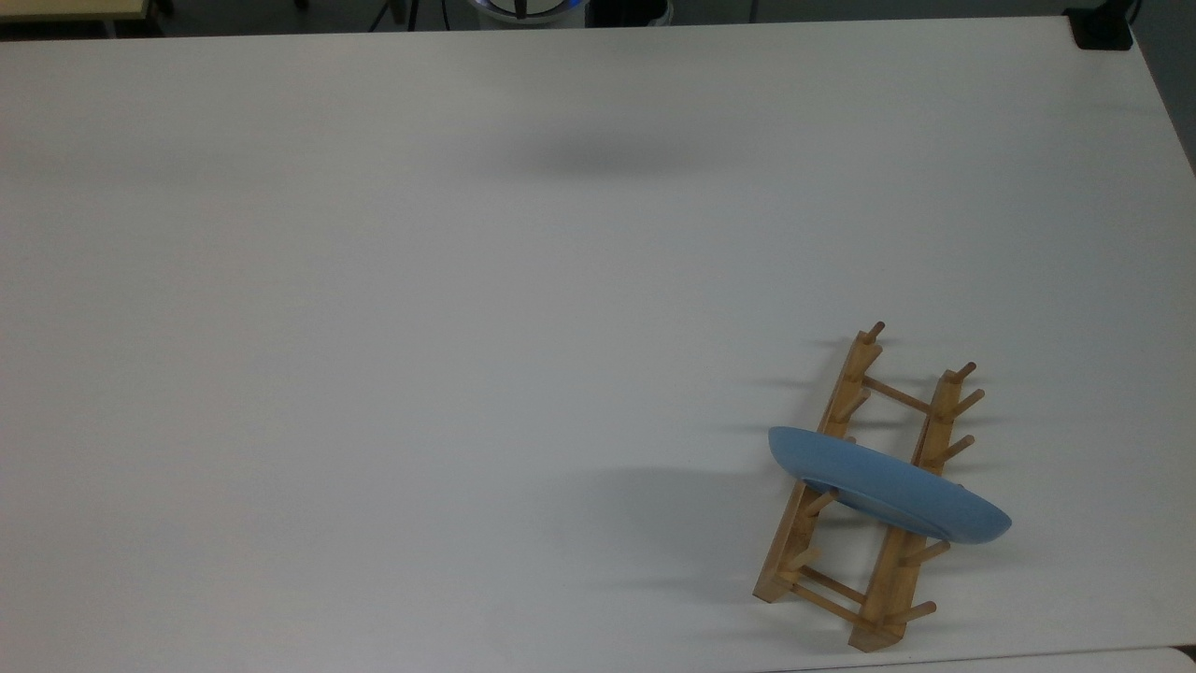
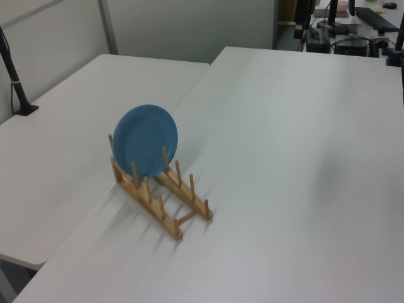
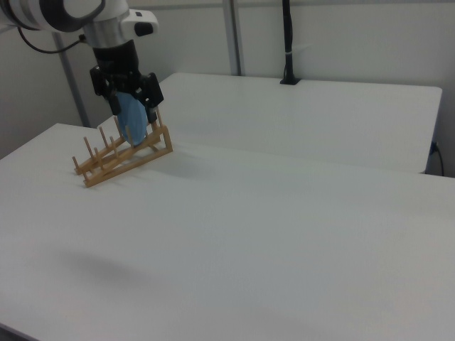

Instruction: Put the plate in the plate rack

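The table [image 1: 374,327] is viewed from directly overhead in the top view. It is viewed obliquely from opposite ends in the left and right views, both elevated and set back. The plate rack [image 1: 860,495] [image 2: 161,196] [image 3: 121,160] is shared by all three.

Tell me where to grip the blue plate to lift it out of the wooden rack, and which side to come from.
Grip the plate at its top rim, coming straight down from above, one finger on each face. It stands on edge across the plate rack, pegs fence its lower half, and only the upper rim rises clear of them.
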You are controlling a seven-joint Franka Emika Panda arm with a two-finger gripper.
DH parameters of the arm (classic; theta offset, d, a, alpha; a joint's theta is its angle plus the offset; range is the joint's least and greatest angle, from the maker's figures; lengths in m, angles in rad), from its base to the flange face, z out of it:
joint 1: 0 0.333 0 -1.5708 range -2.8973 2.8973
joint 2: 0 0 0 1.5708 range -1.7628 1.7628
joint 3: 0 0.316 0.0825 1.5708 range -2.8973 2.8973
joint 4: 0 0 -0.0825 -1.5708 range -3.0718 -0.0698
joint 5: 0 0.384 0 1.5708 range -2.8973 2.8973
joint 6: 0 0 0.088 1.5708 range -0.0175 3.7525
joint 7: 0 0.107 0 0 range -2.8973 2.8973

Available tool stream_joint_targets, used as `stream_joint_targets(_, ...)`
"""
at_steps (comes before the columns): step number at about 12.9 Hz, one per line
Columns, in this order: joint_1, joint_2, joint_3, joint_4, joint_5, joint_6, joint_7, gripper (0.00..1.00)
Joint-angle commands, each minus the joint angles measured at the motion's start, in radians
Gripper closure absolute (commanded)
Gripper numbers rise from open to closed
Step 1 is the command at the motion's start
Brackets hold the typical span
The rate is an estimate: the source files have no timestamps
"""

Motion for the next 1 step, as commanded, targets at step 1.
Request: stream_joint_targets(1, 0.018, -0.012, -0.033, -0.017, -0.007, 0.017, -0.033, 0.0)
